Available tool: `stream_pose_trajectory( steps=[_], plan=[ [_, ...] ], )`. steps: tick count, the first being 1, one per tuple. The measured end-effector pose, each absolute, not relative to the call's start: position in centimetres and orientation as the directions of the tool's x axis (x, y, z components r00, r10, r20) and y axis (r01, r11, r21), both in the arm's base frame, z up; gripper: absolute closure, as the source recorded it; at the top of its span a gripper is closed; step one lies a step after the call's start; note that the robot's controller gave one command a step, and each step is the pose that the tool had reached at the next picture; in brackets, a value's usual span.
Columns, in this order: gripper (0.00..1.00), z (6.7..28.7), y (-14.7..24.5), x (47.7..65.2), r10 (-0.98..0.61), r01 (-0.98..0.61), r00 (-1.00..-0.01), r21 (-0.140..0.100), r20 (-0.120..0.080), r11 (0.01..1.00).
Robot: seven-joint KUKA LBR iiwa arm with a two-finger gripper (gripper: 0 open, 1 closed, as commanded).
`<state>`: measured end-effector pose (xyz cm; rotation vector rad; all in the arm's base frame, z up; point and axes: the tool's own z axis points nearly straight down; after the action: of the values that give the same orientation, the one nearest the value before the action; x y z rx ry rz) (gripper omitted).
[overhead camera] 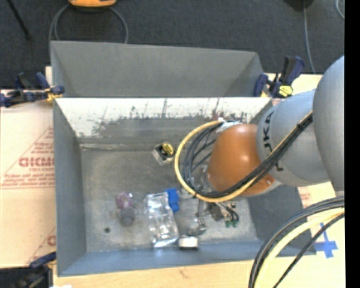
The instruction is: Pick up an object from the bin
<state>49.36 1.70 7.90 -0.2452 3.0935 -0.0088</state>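
Your gripper [199,222] sits low in the bin [96,161]; whether it's apart or together, I cannot tell. A clear plastic packet [159,219] lies just beside it, view-left, with a white cap [188,242] close by. Careful: that slick packet may slide off.

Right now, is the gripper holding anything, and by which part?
Cannot tell. The gripper is down beside the crumpled clear plastic packet; no hold shows.
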Motion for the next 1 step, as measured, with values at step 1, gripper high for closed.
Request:
stream_pose_trajectory(
  steps=[1],
  plan=[
    [0.00, 8.09, 12.21, 50.69, -0.151, -0.151, -0.988, 0.004, -0.005, 0.988]
  ],
)
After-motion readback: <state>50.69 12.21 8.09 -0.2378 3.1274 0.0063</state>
